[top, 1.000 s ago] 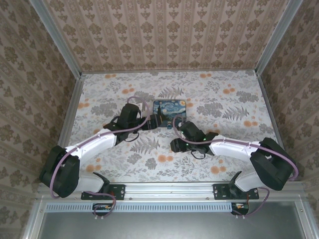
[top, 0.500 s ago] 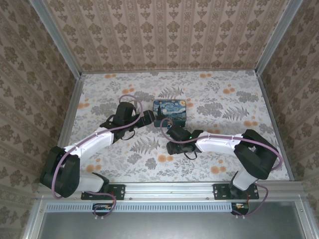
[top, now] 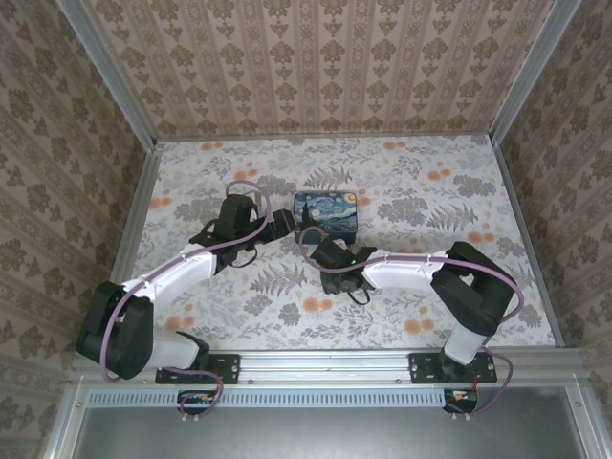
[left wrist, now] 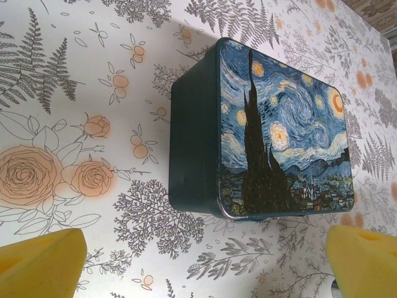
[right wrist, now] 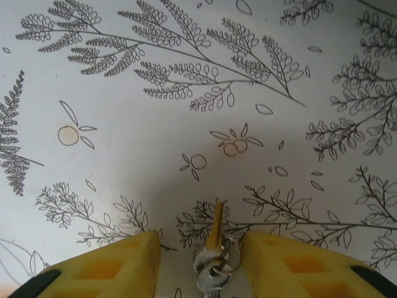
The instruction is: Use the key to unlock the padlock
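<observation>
Straddling the key (right wrist: 215,233) on the table (right wrist: 124,93), the right tool (right wrist: 200,239) stood open, gripping nothing; the left tool (left wrist: 203,248) gaped empty before the box (left wrist: 279,130).

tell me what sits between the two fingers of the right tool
A small key on a ring sits between the right tool's yellow fingers, its blade pointing away from the tool. The right wrist view shows it against the floral tablecloth.
</observation>
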Motion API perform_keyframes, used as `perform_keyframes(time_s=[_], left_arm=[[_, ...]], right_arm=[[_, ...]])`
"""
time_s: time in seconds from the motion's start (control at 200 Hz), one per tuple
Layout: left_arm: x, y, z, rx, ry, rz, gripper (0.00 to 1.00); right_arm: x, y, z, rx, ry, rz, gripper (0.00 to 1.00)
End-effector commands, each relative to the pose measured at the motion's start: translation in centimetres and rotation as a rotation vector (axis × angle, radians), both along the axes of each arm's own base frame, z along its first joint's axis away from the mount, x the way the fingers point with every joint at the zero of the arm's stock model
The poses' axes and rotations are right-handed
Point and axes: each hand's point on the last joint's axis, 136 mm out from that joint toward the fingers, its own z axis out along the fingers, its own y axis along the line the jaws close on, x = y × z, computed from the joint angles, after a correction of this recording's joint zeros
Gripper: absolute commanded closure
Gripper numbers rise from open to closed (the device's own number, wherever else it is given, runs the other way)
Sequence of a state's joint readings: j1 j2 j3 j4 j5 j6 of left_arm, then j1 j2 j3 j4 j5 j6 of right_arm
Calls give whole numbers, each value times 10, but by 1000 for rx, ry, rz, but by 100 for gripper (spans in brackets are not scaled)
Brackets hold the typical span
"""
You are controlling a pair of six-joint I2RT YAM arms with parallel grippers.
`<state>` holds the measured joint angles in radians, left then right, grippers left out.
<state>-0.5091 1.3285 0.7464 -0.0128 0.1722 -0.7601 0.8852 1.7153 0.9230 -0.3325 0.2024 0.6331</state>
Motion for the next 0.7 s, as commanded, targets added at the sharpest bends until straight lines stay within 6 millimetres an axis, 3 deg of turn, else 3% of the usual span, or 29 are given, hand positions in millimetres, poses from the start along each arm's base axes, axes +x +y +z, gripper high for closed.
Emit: perform_keyframes(time_s=[0.0, 0.28, 0.425, 0.695], left_arm=[[-2, 0, -5, -15, 12, -14, 0], [-1, -2, -6, -25, 20, -36, 0], [-1, -3, -6, -26, 29, -53, 0], [-8, -6, -3, -52, 48, -78, 0]], right_arm=[[3, -8, -15, -71, 5, -30, 60], [-3, -5, -26, -67, 46, -41, 80], [-4, 1, -23, -18, 47, -48, 100], [3, 19, 14, 193, -34, -90, 100]])
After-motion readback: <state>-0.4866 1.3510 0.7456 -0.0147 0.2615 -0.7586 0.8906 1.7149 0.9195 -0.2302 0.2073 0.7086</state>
